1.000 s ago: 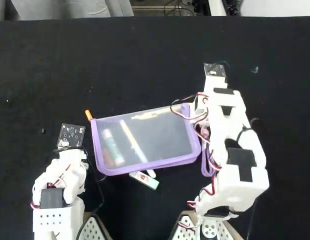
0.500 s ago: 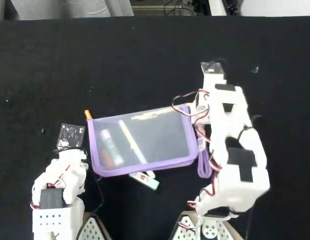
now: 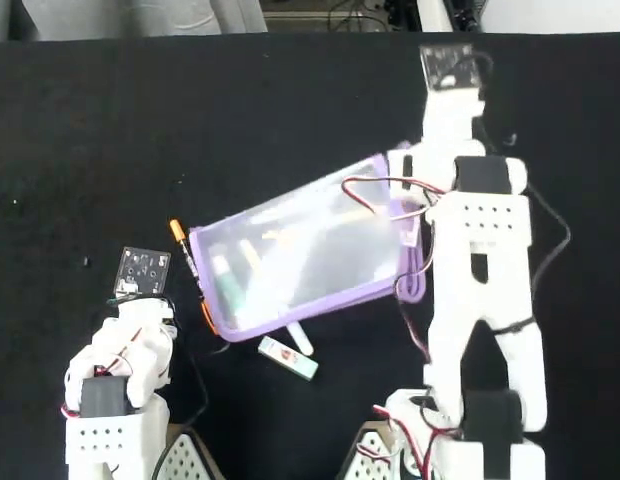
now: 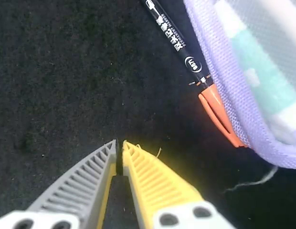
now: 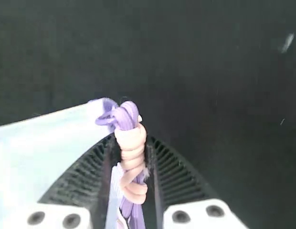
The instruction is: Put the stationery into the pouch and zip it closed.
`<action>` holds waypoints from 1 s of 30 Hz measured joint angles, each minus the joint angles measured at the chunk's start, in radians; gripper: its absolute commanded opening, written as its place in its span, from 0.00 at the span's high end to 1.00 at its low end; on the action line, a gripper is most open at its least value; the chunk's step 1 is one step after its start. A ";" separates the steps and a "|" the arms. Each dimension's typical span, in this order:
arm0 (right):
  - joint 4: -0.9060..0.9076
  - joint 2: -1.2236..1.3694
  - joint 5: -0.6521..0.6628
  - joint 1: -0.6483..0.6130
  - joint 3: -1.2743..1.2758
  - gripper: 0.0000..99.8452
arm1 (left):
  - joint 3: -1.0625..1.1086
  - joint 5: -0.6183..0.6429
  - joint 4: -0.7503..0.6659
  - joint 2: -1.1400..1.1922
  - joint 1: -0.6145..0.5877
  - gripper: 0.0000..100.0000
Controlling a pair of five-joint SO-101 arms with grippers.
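The clear pouch with purple trim (image 3: 305, 255) lies tilted at mid-table, its right end farther back than its left. Under it lie a green-and-white tube (image 3: 227, 282) and pale sticks. My right gripper (image 5: 131, 148) is shut on the purple-and-peach zipper cord (image 5: 129, 129) at the pouch's right end. A black pen with orange ends (image 4: 179, 43) lies along the pouch's left edge (image 4: 224, 71). A white-and-green eraser (image 3: 288, 358) lies just in front of the pouch. My left gripper (image 4: 120, 145) is shut on nothing, over bare cloth a short way from the pen.
Black cloth (image 3: 140, 130) covers the whole table. The right arm (image 3: 480, 250) stretches far over the table's right side. The left arm (image 3: 120, 370) is folded at the front left corner. Open cloth lies to the back and left.
The right arm has stretched away from its base, pulling the pouch's right end toward the back by the cord. The pouch has swung to a tilt. The left arm has kept still.
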 measured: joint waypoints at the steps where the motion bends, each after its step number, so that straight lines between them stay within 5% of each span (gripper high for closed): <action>1: 0.028 -0.003 0.000 -0.012 -0.043 0.99 | 0.000 0.000 0.000 0.000 0.000 0.97; 16: 0.132 0.020 0.049 -0.057 -0.646 0.99 | 0.000 0.000 0.000 0.000 0.000 0.97; 30: 0.178 0.456 0.049 -0.055 -1.125 0.99 | 0.000 0.000 0.000 0.000 0.000 0.97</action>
